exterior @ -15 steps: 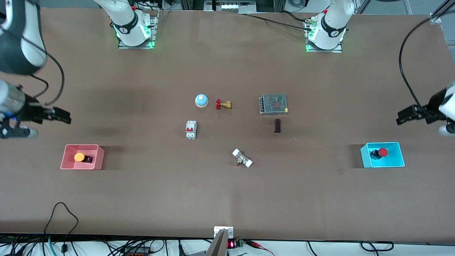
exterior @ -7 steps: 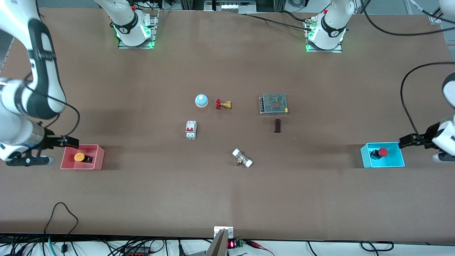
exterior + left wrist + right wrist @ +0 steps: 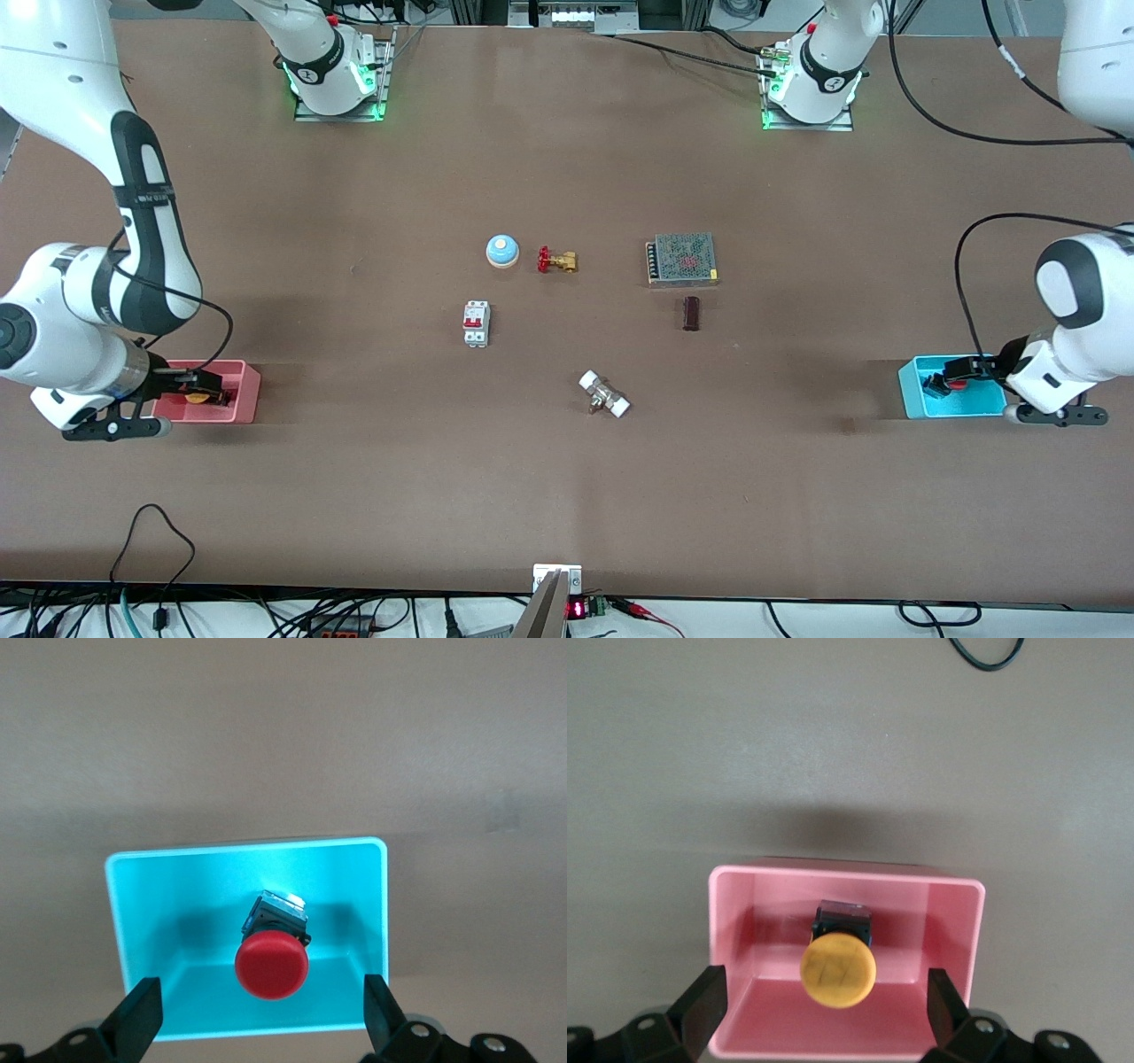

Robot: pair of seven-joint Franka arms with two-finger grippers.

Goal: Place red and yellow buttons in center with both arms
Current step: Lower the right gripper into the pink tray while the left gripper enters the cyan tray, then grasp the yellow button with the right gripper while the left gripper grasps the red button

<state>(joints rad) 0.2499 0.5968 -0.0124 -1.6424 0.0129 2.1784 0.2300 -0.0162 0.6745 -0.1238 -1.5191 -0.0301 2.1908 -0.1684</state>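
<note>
Both arms have swung down since a second ago and now hang over the bins at the two ends of the table. Right gripper (image 3: 205, 383): over the pink bin (image 3: 244, 403) near the right arm's end of the table, jaws spread wide to either side of the yellow button (image 3: 838, 969), holding nothing. Yellow button: lying in the pink bin, cap on a small black body. Left gripper (image 3: 959, 372): over the cyan bin (image 3: 912, 390) near the left arm's end, jaws likewise wide apart and empty, flanking the red button (image 3: 271, 965). Red button: lying in the cyan bin; from the front it is mostly hidden by the gripper, but neither finger touches it. Centre of the table (image 3: 567, 461), unmoved: blue-and-cream bell (image 3: 501, 251) just beside a brass valve (image 3: 557, 260) with a red handwheel; white circuit breaker (image 3: 476, 323) nearer the front edge; metal-mesh power supply (image 3: 681, 259) with a small dark cylinder (image 3: 691, 313) just in front of it; white-ended fitting (image 3: 604, 394) nearest the front edge.
</note>
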